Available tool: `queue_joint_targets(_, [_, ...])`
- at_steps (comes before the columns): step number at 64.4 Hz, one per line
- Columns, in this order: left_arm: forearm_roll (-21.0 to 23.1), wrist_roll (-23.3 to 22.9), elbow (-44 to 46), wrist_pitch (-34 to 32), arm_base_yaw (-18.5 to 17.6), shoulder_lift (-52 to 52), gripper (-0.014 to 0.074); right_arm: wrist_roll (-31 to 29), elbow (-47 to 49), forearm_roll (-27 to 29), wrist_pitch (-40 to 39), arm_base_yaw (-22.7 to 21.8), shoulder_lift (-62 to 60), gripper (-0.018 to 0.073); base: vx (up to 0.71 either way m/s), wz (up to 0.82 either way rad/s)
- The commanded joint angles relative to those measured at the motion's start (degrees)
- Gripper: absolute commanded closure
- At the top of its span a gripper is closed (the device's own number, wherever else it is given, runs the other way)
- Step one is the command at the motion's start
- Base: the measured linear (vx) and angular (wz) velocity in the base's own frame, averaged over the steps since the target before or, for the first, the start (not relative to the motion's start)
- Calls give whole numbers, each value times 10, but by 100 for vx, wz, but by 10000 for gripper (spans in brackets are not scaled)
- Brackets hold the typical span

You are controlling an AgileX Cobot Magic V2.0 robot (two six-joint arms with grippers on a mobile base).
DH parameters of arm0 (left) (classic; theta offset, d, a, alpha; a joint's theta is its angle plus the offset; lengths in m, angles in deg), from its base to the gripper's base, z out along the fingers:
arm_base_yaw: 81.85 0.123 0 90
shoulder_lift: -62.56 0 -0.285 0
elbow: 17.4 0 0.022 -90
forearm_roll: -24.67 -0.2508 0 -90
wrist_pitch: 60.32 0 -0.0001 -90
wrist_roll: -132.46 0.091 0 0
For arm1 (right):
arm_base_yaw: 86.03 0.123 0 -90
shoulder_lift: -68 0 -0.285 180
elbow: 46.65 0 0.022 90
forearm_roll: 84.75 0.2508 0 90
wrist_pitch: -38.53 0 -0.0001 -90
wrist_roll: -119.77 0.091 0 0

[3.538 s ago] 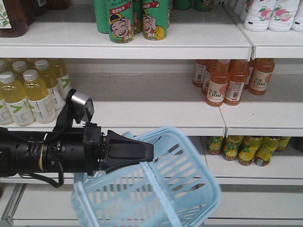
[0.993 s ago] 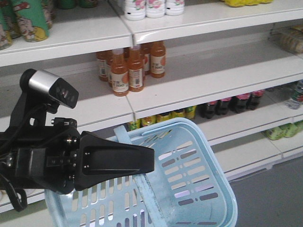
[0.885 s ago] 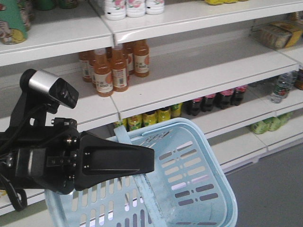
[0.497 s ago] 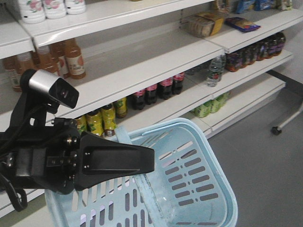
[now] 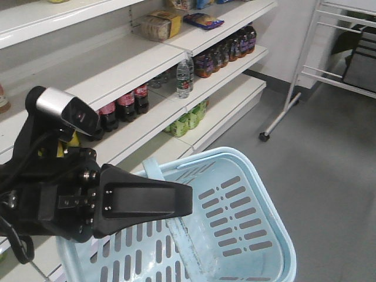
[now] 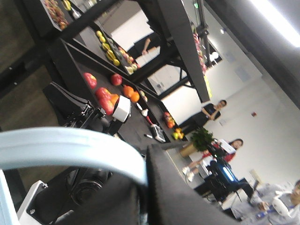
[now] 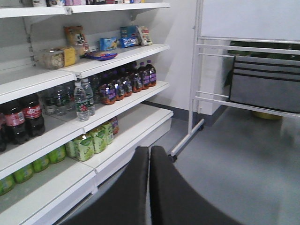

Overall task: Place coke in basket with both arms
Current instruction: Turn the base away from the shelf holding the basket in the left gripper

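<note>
Left gripper [image 5: 187,202] clamps the flat handle of the basket [image 5: 265,200], which hangs tilted beside the shelving [image 5: 147,64]. Right gripper [image 7: 149,153] has its fingers pressed together. Open grey floor [image 5: 329,153] extends rightward to a wheeled rack [image 5: 294,76].

White shelves [image 5: 147,61] carrying bottled drinks [image 5: 226,53] and snack packets [image 5: 202,20] run along the left. A grey floor [image 5: 329,170] spreads to the right, where a white wheeled rack [image 5: 301,64] stands near a pale wall [image 5: 282,29].

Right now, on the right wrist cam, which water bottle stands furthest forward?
The water bottle standing alone at the shelf's front edge, beside the dark labelled bottles; the other water bottles sit further back.
</note>
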Motion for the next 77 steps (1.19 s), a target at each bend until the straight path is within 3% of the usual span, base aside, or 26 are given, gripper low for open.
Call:
queue_joint_targets(1, [49, 2, 14, -110, -3, 15, 603, -2, -4, -4, -41, -3, -8, 564, -4, -43])
queue_joint_targets(77, [49, 2, 14, -110, -3, 15, 603, -2, -4, -4, -41, -3, -8, 564, 7, -44])
